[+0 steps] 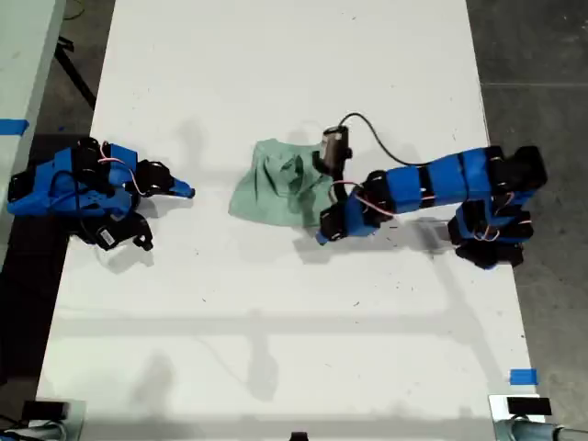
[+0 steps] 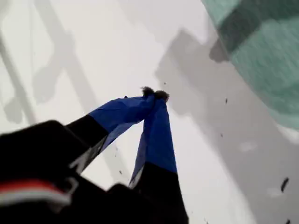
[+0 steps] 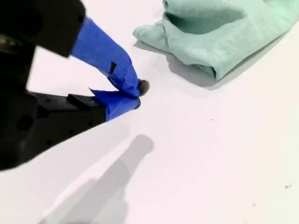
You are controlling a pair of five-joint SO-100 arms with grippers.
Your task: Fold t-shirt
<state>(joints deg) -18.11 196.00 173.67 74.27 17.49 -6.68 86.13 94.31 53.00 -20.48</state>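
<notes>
My first hand (image 2: 154,94), my second hand (image 3: 138,94): closed, seemingly empty.

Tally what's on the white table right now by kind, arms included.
T-shirt, mint green, crumpled: 1
Blue robot arms: 2, my first gripper and my second gripper, both closed and empty
White table: 1
Total: 4
</notes>
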